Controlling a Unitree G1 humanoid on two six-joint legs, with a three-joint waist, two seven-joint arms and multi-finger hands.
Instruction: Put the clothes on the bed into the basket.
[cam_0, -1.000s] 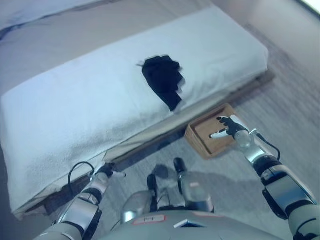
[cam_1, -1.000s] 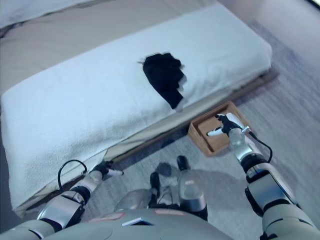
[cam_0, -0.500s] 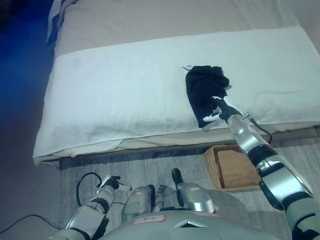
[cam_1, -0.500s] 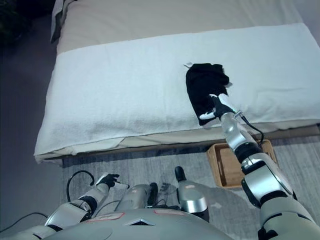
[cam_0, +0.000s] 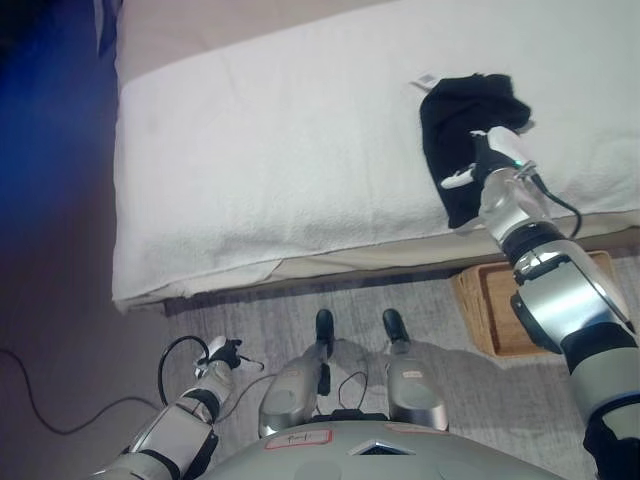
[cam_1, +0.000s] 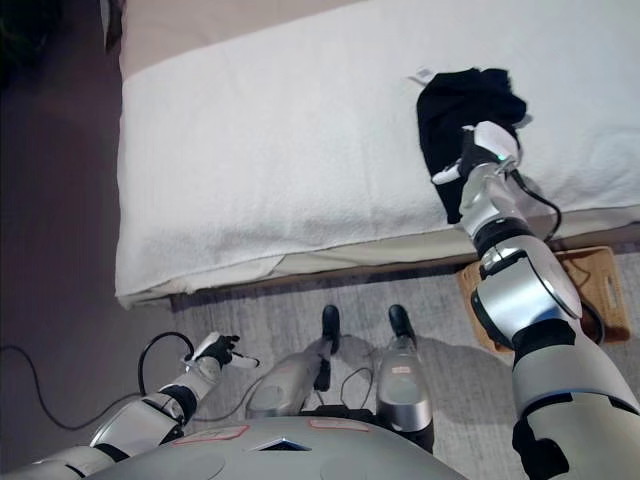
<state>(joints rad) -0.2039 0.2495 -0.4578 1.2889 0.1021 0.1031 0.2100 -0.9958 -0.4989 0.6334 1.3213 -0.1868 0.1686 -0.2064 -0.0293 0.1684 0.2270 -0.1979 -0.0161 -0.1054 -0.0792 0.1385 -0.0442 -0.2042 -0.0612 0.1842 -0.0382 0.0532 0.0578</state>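
A crumpled black garment (cam_0: 462, 120) lies on the white bed cover (cam_0: 300, 150), near the bed's front edge at the right. My right hand (cam_0: 487, 160) rests on the garment's lower part, fingers straight, a white-tipped thumb sticking out to the left. It is open. A brown wooden basket (cam_0: 478, 322) stands on the floor below the bed edge, partly hidden by my right arm; it also shows in the right eye view (cam_1: 608, 290). My left hand (cam_0: 222, 354) hangs low at the lower left over the floor, open and empty.
The bed fills the upper part of the view, with its front edge (cam_0: 350, 265) running across the middle. Grey carpet (cam_0: 250, 310) lies between the bed and me. A folded blue-grey cloth (cam_0: 104, 18) shows at the bed's far left corner.
My right hand has gone from over the basket up to the bed and now lies on the black garment. The camera has swung, so the whole scene has shifted. The left hand stays low.
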